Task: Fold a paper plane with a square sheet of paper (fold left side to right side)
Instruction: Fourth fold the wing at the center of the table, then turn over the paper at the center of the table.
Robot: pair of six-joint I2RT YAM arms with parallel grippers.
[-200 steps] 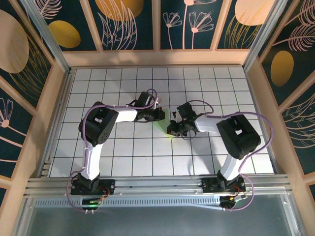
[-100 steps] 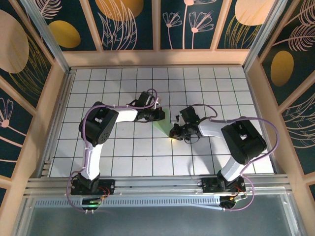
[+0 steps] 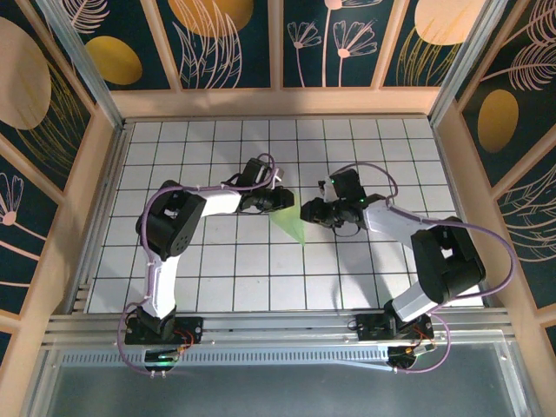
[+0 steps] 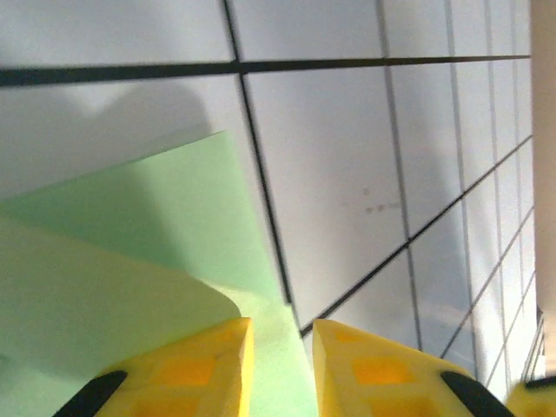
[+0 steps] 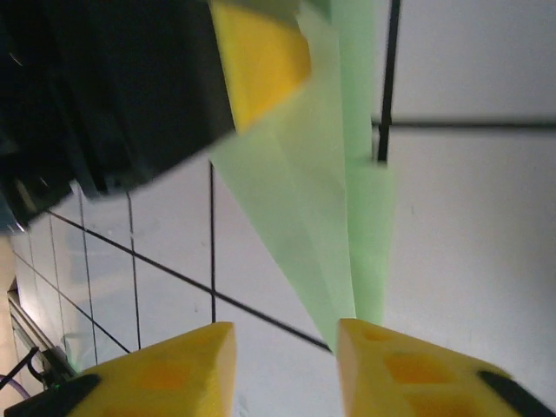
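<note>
Paper plane (image 3: 289, 228) lies beneath left pincer (image 4: 282, 328), apparently ungripped.

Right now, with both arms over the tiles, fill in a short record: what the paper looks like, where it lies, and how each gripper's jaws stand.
Paper: green paper, folded into a slim pointed wedge with layered folds
Position: lying on the white grid table, between the two grippers
Left gripper: jaws slightly apart, paper beneath them
Right gripper: jaws apart, paper tapering toward them
Contact: cannot tell whether either gripper presses the paper
</note>
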